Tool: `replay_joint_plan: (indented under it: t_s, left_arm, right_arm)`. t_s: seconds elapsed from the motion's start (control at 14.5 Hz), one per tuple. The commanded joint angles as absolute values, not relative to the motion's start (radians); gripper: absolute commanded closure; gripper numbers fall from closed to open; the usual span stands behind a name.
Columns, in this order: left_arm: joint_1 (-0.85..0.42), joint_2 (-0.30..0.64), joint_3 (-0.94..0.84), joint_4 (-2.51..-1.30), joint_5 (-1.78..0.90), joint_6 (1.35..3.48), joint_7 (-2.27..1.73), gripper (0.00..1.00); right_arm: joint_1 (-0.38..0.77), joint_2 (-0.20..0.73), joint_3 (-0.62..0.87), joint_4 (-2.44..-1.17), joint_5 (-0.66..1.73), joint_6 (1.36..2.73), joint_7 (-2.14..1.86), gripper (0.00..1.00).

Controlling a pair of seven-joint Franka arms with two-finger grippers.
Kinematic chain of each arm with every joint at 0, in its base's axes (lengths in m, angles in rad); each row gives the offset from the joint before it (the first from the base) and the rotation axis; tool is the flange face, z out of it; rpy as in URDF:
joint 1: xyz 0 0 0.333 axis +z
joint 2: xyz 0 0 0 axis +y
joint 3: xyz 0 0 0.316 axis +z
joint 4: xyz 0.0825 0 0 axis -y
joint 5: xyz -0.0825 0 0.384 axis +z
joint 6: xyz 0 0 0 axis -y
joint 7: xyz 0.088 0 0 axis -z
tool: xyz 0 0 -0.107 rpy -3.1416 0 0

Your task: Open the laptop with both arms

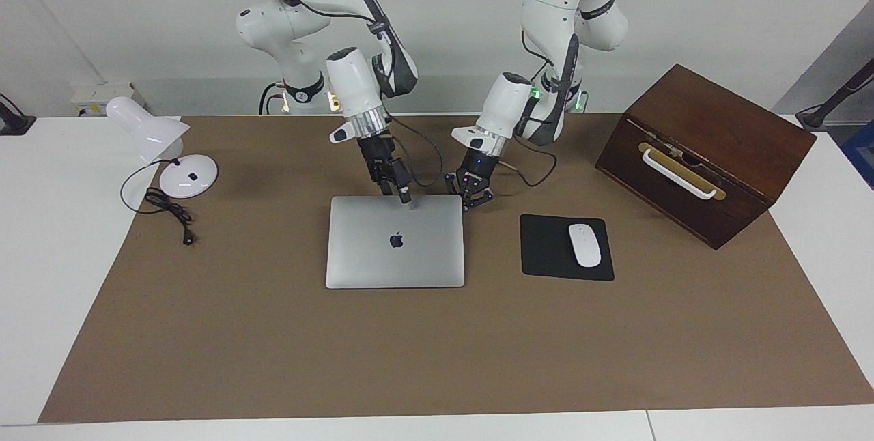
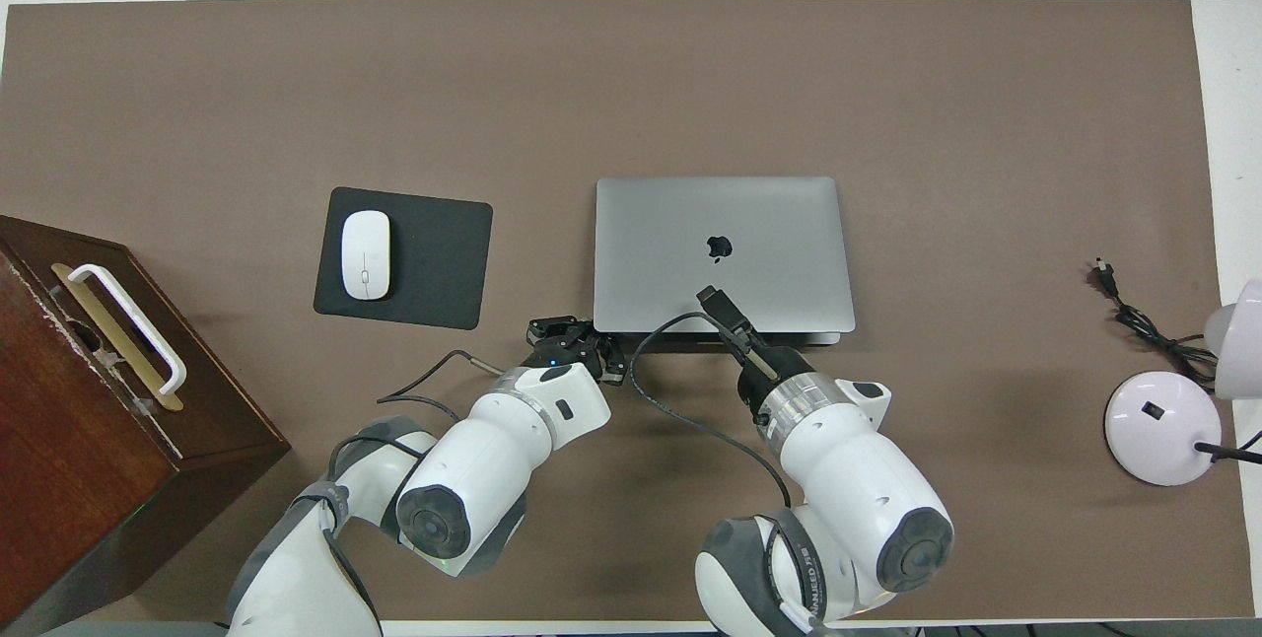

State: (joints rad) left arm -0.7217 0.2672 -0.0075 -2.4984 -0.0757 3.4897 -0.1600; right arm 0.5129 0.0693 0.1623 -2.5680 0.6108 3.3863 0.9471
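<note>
Desk [image 1: 82, 277]: white top, covered over most of its surface by a brown mat [image 1: 437, 345]. Laptop [image 1: 395, 242]: thin silver-grey unit with a dark logo on the lid, lid partly open, its edge nearest the robots raised, lying on the mat just left of centre in the facing view and right of centre in the overhead view [image 2: 723, 252]. Right claw [image 1: 404, 196]: on the arm entering from the upper left of the facing view, tilted down over the laptop edge nearest the robots, its tip at or just above the lid close to that edge; fingers wide open, gripping nothing; in the overhead view [image 2: 712, 299] it overlaps the lower part of the lid, below the logo. Left claw [image 1: 471, 199]: on the arm entering from the upper right of the facing view, low over the mat just beside the laptop corner that lies nearest the robots toward the left arm's end; closed, fingertips met, outer links splayed, holding nothing; whether it touches the laptop cannot be told. Black mouse pad [image 1: 565, 247]: on the mat right of the laptop in the facing view, apart from it. White mouse [image 1: 584, 244]: resting on the pad. Dark wooden box [image 1: 707, 147]: with a white handle on a brass plate, at the upper right of the facing view. White desk lamp [image 1: 164, 147]: at the upper left of the facing view, its black cord [image 1: 167, 212] coiled on the mat beside the base.
</note>
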Motion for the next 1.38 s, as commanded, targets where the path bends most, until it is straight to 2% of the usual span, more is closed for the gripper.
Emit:
replay_joint_plan:
  t_s: [0.0, 0.41, 1.31]
  left_arm:
    - [-0.739, 0.330, 0.008, -2.470, -0.080, 3.504, -0.144, 1.00]
    - [-0.739, 0.331, 0.008, -2.471, -0.080, 3.504, -0.143, 1.00]
    - [-0.739, 0.333, 0.008, -2.473, -0.080, 3.504, -0.135, 1.00]
  right_arm:
    - [0.512, 0.092, 0.167, -2.517, 0.632, 3.375, 0.923, 0.00]
    - [0.511, 0.115, 0.167, -2.459, 0.632, 3.373, 0.920, 0.00]
    - [0.512, 0.202, 0.167, -2.235, 0.630, 3.375, 0.917, 0.00]
